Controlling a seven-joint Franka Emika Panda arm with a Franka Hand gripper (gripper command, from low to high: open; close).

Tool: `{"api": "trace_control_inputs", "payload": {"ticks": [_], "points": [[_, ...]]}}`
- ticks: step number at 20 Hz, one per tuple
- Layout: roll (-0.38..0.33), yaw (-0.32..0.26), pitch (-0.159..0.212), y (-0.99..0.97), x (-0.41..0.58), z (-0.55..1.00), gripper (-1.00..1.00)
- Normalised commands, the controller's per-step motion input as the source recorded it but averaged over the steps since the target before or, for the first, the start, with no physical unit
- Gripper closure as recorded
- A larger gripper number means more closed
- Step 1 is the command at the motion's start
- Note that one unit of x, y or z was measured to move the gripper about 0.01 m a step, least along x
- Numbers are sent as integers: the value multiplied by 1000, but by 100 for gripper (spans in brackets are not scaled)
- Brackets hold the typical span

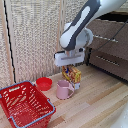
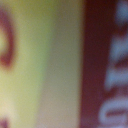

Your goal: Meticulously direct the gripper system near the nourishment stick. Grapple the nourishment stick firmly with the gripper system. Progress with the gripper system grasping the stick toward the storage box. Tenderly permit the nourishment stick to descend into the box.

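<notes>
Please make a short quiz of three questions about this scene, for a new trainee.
1. True or false: the orange-yellow flat snack package already lies inside the red wire-mesh basket.
2. Which object stands nearest the package? A) pink mug B) small red bowl C) the basket
3. Fill in: the white arm's pincer is at the package's ____ end.

Key: 1 false, it is outside the basket, beside the mug. 2 A. 3 upper; whether the fingers actually clamp it cannot be told.
</notes>
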Motion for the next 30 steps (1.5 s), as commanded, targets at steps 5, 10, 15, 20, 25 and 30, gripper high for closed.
{"api": "trace_control_inputs", "payload": {"ticks": [5,10,15,20,25,30], "points": [[-4,35,13,45,241,822,100],[-4,0,-28,311,200,798,100],[-31,0,-65,649,164,614,100],[-5,0,-20,818,135,470,100],[0,0,-2,810,216,460,100],[0,0,0,845,233,450,100]]}}
